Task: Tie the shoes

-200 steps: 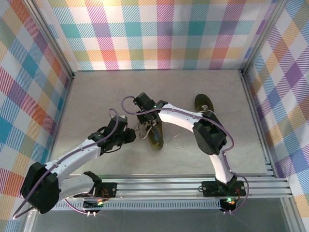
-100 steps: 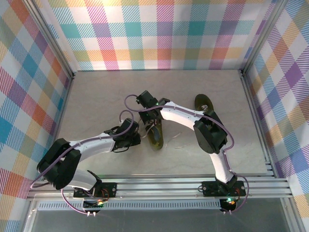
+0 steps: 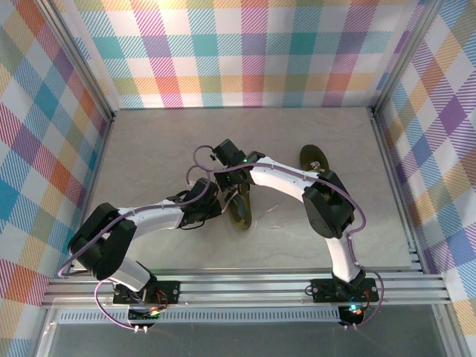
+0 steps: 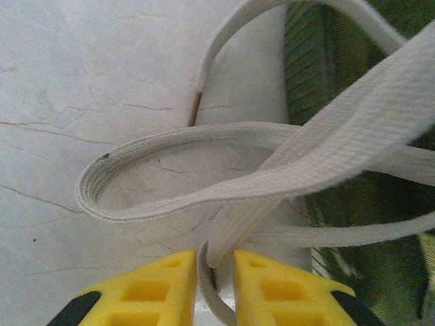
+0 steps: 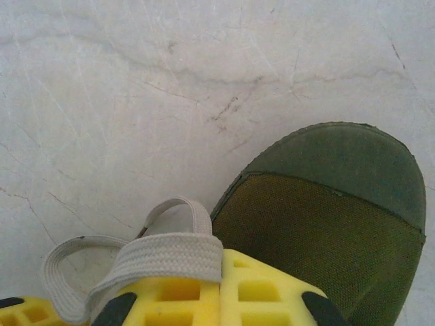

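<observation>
Top view, shoes: we see the centre shoe point(image 3: 239, 208) on the desk point(image 3: 149, 149), and the far shoe point(image 3: 314, 158) apart at upper right.
Top view, fingers: the left fingers point(image 3: 216, 202) and right fingers point(image 3: 229, 177) sit at the centre shoe's left side.
Left wrist: at the bottom edge, the left fingers point(image 4: 187, 263) are part open around the lace point(image 4: 285, 170); the centre shoe point(image 4: 367, 200) is on the right.
Right wrist: the right fingers point(image 5: 224, 278) are clenched on the lace point(image 5: 163, 255); the centre shoe's point(image 5: 326, 197) toe is at lower right.
</observation>
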